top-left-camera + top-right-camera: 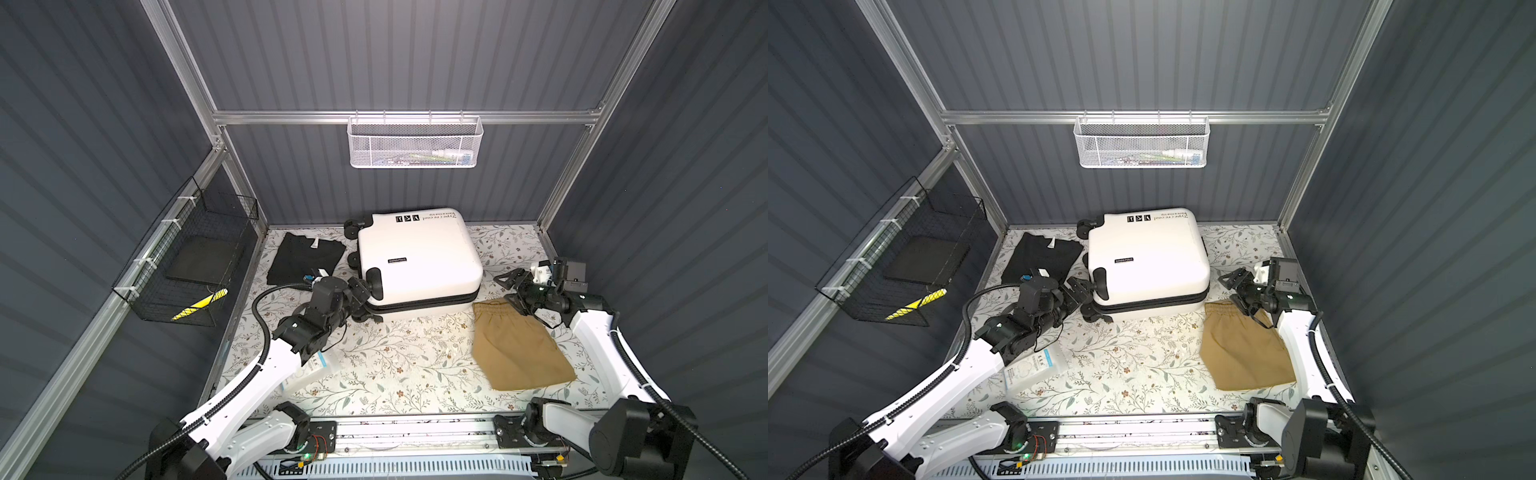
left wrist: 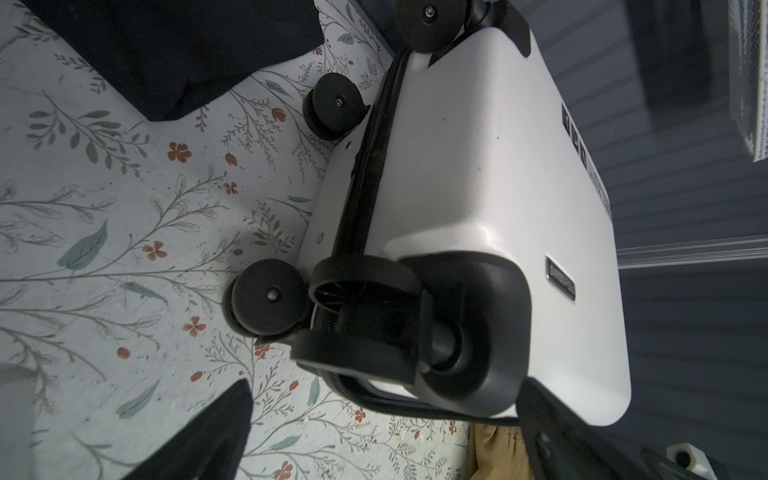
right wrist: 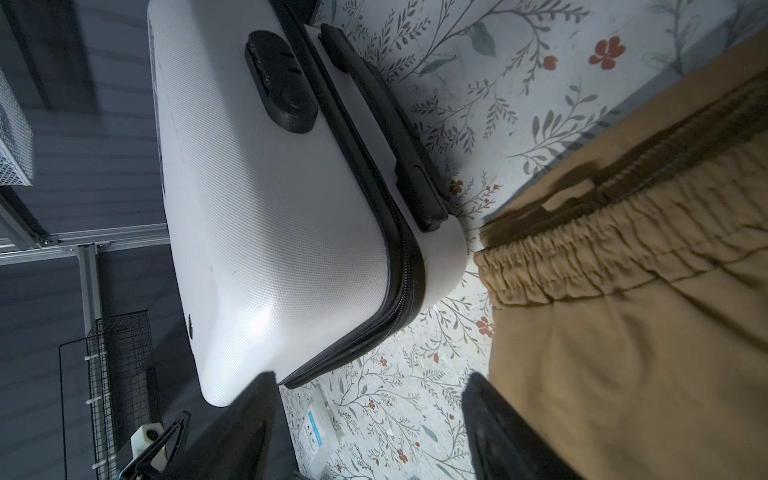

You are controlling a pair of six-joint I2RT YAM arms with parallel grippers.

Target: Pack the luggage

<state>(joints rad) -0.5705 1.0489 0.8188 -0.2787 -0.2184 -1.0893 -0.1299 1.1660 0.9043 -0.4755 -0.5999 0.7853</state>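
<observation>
Luggage place: the luggage (image 1: 417, 253) lies flat on its shell at centre-back of the table in both top views, lid down.
Direction from claws: it lies between them. The left claw (image 1: 362, 293) is at its lower-left corner in the frame; the right claw (image 1: 509, 291) is off its right edge, a gap apart.
Long axis: roughly across the frame, wheels at frame left and handle (image 3: 386, 124) at frame right.
Nearer arm: left, I judge. A wheel (image 2: 361, 324) sits just ahead of its fingers.
Left claw: spread wide, gripping nothing.
Right claw: partly spread, empty, over the waistband of the shorts (image 1: 519, 345).
Look: white textured hard shell, black zip (image 3: 399, 291) seemingly shut all round, black script and logos near the far edge.
Unpacked: shirt (image 1: 305, 257) at frame left; shorts at frame right.
Next, likely: open the zip seam facing the bottom of the frame.
</observation>
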